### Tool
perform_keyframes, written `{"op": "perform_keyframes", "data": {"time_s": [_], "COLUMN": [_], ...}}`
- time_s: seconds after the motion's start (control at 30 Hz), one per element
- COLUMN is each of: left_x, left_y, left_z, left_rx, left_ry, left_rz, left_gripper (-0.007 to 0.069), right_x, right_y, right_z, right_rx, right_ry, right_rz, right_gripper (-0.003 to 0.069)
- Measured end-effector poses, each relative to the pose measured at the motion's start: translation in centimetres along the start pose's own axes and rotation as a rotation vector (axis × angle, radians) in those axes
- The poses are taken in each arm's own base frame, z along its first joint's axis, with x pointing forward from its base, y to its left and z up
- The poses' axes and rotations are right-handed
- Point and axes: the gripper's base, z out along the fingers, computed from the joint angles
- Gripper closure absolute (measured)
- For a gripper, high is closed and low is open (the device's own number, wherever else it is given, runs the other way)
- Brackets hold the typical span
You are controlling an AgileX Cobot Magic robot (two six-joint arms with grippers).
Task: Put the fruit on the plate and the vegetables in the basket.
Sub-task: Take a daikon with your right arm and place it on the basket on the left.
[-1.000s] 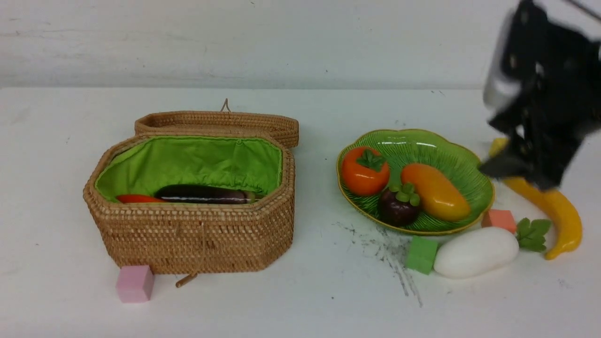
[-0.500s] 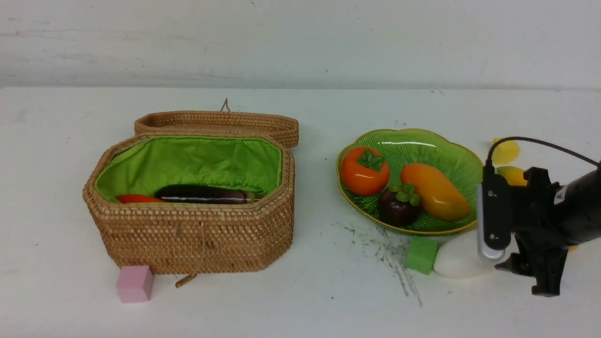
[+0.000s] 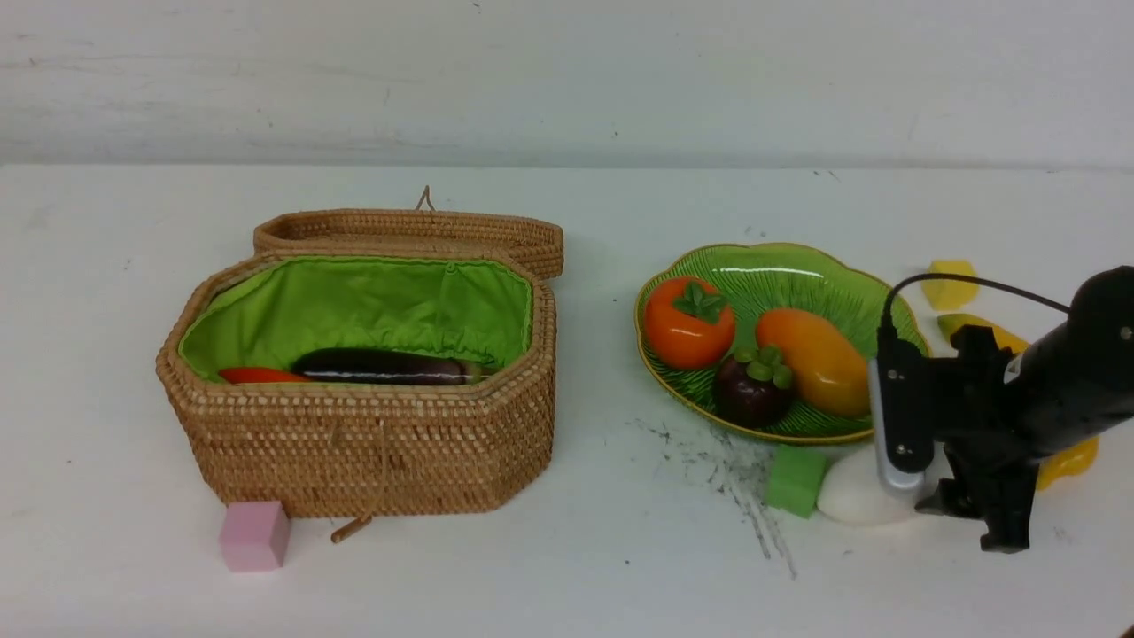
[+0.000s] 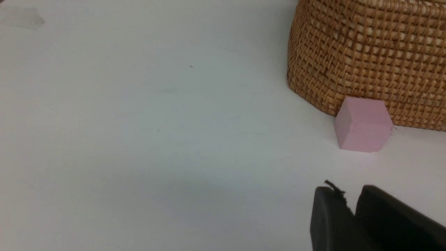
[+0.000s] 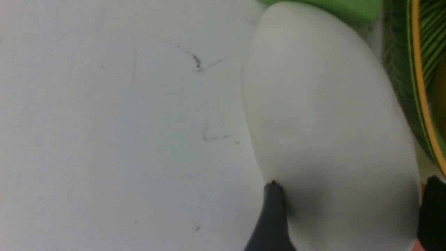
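Right hand (image 5: 352, 190) is spread wide, one dark finger (image 5: 271, 216) on each flank of the radish (image 5: 324, 104), low at the table (image 3: 567, 576). We cannot tell if it grips yet. The radish lies on the table just beside the plate (image 3: 797, 266), its tip touching a green cube (image 3: 795, 479). It is smooth, white, a fat oval, probably slippery plastic.

The banana (image 3: 1070, 461) is on the table behind the right arm, mostly hidden. It is glossy yellow and long.

On the plate we see the persimmon (image 3: 688, 322), mango (image 3: 819, 361) and mangosteen (image 3: 753, 390), all shiny and rounded. The plate is glazed green, ribbed and scalloped, with a yellow edge.

The basket (image 3: 372, 443) is tan wicker, octagonal, green cloth inside, lid (image 3: 407, 232) flipped back. The eggplant (image 3: 381, 365) and pepper (image 3: 257, 376) lie in it.

We judge five of seven done, with radish and banana left.

Left hand (image 4: 348, 198) is narrow, holds nothing, and hangs near a matte pink cube (image 4: 362, 125) at the basket's foot.
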Motion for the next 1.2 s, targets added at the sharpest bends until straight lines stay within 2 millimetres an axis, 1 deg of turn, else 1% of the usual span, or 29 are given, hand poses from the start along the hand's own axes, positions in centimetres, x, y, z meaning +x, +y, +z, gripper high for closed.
{"op": "perform_keyframes", "data": {"time_s": [0.17,0.37,0.5,0.77,0.97,1.2], "left_x": [0.0,0.0,0.0,0.0,0.0,0.0], "left_y": [0.0,0.0,0.0,0.0,0.0,0.0], "left_z": [0.0,0.0,0.0,0.0,0.0,0.0], "left_rx": [0.0,0.0,0.0,0.0,0.0,0.0], "left_ry": [0.0,0.0,0.0,0.0,0.0,0.0], "left_rz": [0.0,0.0,0.0,0.0,0.0,0.0], "left_gripper": [0.0514,0.0514,0.0514,0.0514,0.0514,0.0514], "right_x": [0.0,0.0,0.0,0.0,-0.1,-0.2], "right_y": [-0.1,0.2,0.2,0.3,0.6,1.6], "right_z": [0.6,0.5,0.4,0.3,-0.1,-1.0], "right_rx": [-0.008,-0.046,-0.065,-0.078,-0.107,-0.189], "right_ry": [0.003,0.006,0.005,0.004,0.004,-0.007], "right_rz": [0.0,0.0,0.004,0.005,0.007,0.041], "right_gripper": [0.0129,0.013,0.0153,0.0154,0.0154,0.0155]}}
